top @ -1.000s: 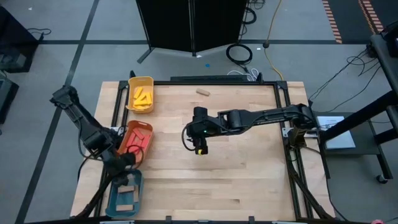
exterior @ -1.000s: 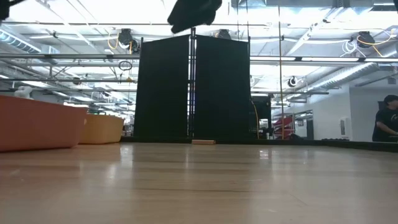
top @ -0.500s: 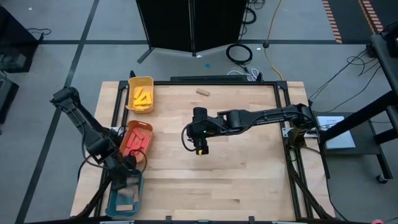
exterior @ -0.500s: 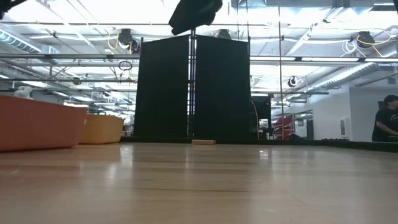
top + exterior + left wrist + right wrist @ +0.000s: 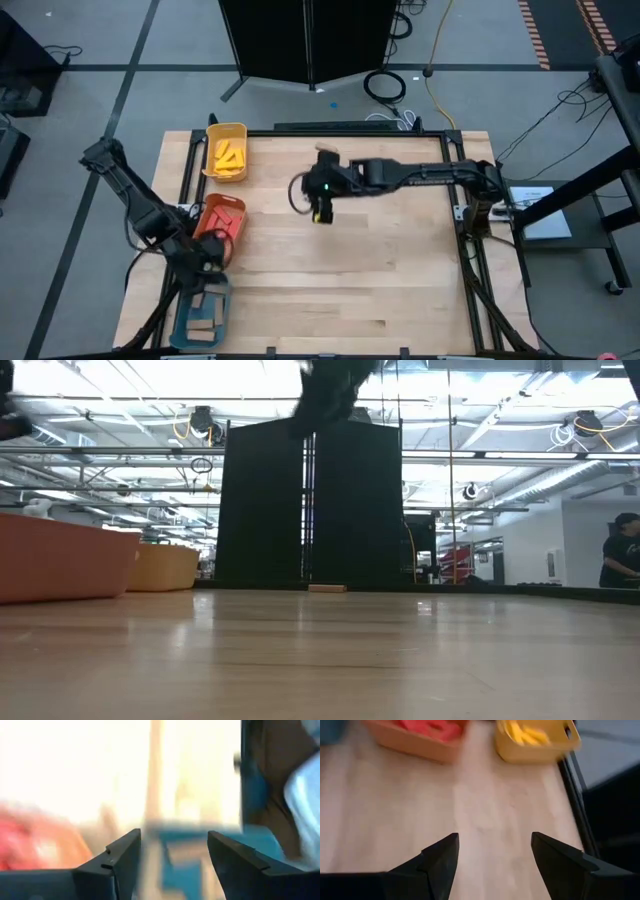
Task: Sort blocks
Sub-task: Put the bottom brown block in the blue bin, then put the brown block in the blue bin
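While the left pincer (image 5: 207, 262) gapes empty above the teal tray (image 5: 187, 325), the right pincer (image 5: 322, 213) hangs apart, empty.

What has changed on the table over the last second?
The right gripper moved up the table toward the lone tan block, jaws open and empty. The left gripper opened its jaws over the teal tray. The trays and that block stayed put.

right gripper (image 5: 322, 213) moved toward far edge, left gripper (image 5: 208, 268) opened
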Tool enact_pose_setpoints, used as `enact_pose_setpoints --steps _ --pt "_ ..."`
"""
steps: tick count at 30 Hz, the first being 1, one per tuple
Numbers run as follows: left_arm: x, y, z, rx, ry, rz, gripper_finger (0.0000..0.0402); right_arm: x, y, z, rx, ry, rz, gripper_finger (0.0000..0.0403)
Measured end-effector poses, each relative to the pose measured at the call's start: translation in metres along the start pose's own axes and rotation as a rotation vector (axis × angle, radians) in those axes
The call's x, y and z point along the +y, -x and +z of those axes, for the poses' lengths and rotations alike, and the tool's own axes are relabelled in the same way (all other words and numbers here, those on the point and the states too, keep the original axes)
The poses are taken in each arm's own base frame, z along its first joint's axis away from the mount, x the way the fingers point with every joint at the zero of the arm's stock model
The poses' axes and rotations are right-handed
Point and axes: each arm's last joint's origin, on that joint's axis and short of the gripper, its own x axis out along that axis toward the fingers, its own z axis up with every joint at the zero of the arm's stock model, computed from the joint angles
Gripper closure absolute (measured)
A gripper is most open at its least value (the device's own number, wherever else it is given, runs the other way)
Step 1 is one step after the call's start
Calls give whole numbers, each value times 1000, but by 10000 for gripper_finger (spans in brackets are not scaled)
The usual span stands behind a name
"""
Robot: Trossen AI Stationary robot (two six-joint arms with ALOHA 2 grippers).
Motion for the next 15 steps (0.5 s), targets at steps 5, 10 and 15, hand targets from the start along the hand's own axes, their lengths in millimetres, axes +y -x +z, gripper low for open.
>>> enact_pose_setpoints --steps 5,10,15 --pt "1 13 18 -470 -411 257 176 -46 -12 -13 75 -76 -72 160" --pt "11 11 33 -746 -643 440 176 -102 -39 -41 132 -174 -97 160" --pt "43 12 37 -923 -663 551 176 -159 -77 -78 148 -296 -94 161"
